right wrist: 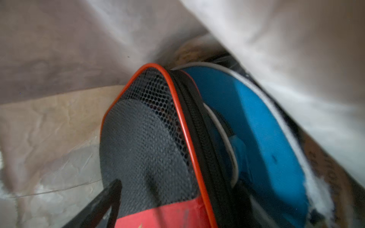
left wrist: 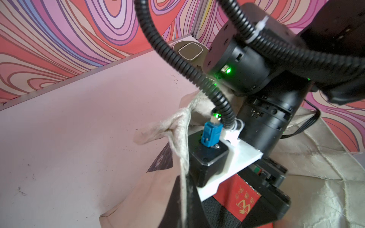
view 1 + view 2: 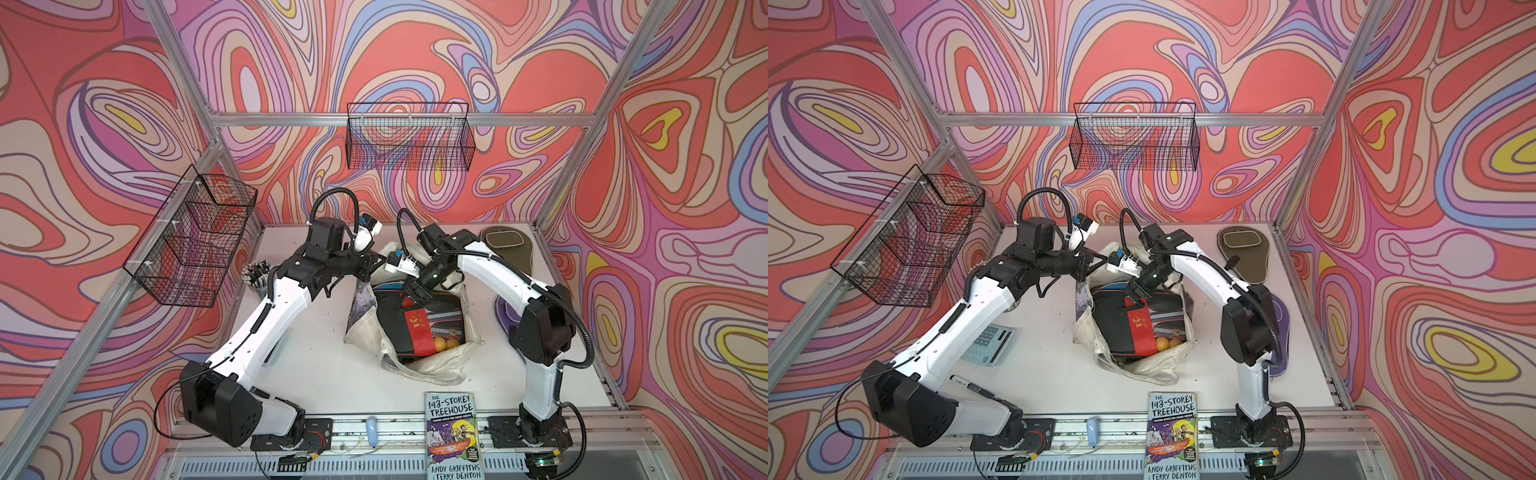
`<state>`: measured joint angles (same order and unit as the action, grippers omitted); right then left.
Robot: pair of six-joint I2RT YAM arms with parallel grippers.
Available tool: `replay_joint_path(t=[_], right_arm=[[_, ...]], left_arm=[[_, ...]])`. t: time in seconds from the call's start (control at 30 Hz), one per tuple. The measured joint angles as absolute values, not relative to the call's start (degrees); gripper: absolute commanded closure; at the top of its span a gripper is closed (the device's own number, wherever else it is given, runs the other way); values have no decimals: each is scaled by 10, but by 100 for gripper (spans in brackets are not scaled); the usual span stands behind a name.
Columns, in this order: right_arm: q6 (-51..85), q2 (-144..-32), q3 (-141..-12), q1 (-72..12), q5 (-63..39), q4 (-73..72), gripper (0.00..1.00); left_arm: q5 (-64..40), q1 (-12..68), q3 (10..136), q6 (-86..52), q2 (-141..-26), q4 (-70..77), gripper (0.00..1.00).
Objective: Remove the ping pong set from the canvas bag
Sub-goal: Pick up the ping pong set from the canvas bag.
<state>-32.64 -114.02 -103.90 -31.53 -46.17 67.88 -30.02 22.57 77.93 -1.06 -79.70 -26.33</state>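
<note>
Cream canvas bag [image 3: 436,370] sits open on the desk [image 3: 316,340]. Inside lie a black and red case [image 3: 399,332] and a blue case [image 1: 256,128] of the ping pong set. The left gripper [image 3: 377,262] pinches the bag's back rim. The right gripper [image 3: 415,296] is spread wide just over the black and red case. An olive case [image 3: 505,245] lies outside, on the desk.

The paperback book [image 3: 453,436] has a cover reading "The 143-Storey Treehouse" in large letters, with "Andy Griffiths & Terry Denton" along its lower edge. Gold print on the red band of the black paddle case [image 3: 390,324] is too small to read.
</note>
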Motion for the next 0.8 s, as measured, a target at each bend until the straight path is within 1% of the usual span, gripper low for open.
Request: replay_joint_path(t=[0.07, 0.17, 0.37, 0.43, 0.6, 0.73, 0.8], right_arm=[[-327, -1148, -1040, -315, -469, 673, 12], [-333, -1158, -1046, -315, -478, 674, 17], [-345, -1175, -1051, -314, -495, 675, 36], [-348, -1176, -1051, -312, -500, 675, 43], [-348, -1176, -1058, -311, -509, 690, 67], [-345, -1176, -1067, -311, -529, 711, 84], [-344, -1176, -1074, -312, -536, 724, 90]], left_arm=[[-296, 225, 778, -11, -797, -263, 100], [-293, 225, 776, -11, -797, -264, 100], [-290, 225, 775, -11, -798, -264, 100], [-291, 225, 775, -11, -799, -263, 100], [-291, 225, 775, -11, -799, -263, 100], [-291, 225, 775, -10, -799, -264, 100], [-291, 225, 775, -9, -799, -263, 100]])
